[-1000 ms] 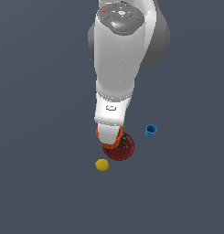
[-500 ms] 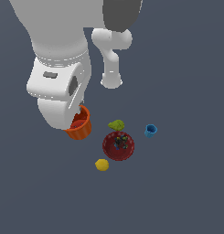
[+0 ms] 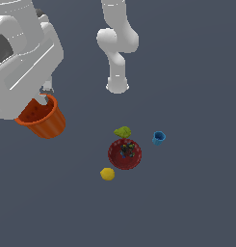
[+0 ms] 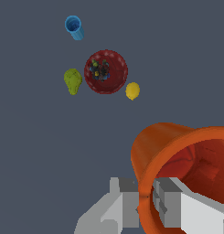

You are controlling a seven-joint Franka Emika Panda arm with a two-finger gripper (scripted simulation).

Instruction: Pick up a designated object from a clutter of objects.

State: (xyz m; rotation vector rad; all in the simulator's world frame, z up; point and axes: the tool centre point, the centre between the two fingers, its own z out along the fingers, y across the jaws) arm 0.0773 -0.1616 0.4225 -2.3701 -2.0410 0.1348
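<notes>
The orange cup [image 3: 43,118] is held in the air by the gripper [image 4: 147,205], well above the grey floor [image 3: 187,212] and far toward the exterior view's left from the other items. In the wrist view the jaws are seen closed on the cup's rim: one finger [image 4: 122,201] is pressed on the outside of the wall and the other is placed inside the cup. The cup is tilted, so that its darker red-brown inside is shown to both cameras. Its ribbed sides are seen in the exterior view.

The rest of the clutter is left on the floor. The dark red bowl [image 3: 124,154] is found in the middle, with small coloured pieces inside it. The green pear is placed just beside the bowl's rim. The yellow fruit [image 3: 107,174] is located near the bowl, and the small blue cup [image 3: 158,138] lies on the bowl's other side, toward the exterior view's right.
</notes>
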